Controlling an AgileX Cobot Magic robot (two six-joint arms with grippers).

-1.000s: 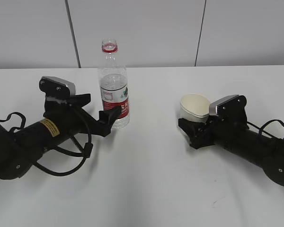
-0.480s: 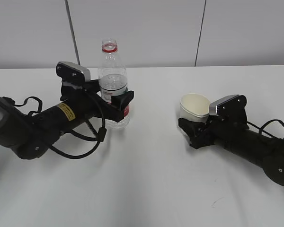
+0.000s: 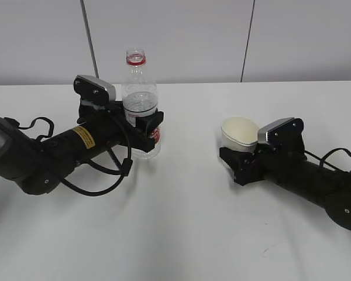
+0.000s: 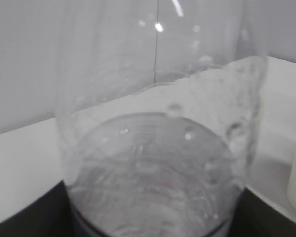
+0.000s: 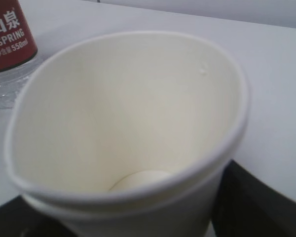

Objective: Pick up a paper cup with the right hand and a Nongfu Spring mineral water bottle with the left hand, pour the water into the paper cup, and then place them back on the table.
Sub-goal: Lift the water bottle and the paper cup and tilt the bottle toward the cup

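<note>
While the tall clear plastic Nongfu Spring mineral water bottle [image 3: 141, 105] stands upright on the plain white table [image 3: 181, 234], its long axis vertical, the left hand's pincer [image 3: 145, 125] is clamped round its red-and-white label, so bottle and pincer touch. Well apart to the right, the right hand's pincer [image 3: 238, 159] is clenched on the small cream-white paper cup [image 3: 240, 135], squeezed oval and tilted (its inside looks dry). Pouring likely turns on the gap between neck and cup rim: the bottle lies left of the cup. Count: one bottle, one cup, two arms.
</note>
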